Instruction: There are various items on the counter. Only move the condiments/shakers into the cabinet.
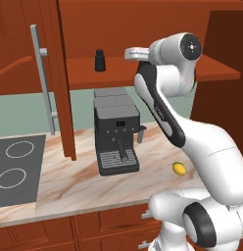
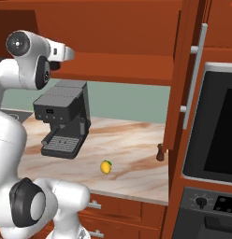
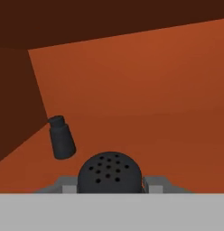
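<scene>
The jaws are closed narrowly on 1 black shaker, its perforated top facing the hand camera between the grey fingers. The hand is inside the cabinet, above its shelf. A 2nd black shaker stands upright on the shelf, ahead of the jaws and to their left in the hand view, apart from them. Well below the jaws on the surface: the coffee machine, the lemon, and the brown mill, which stands far to their right beside the cabinet door.
</scene>
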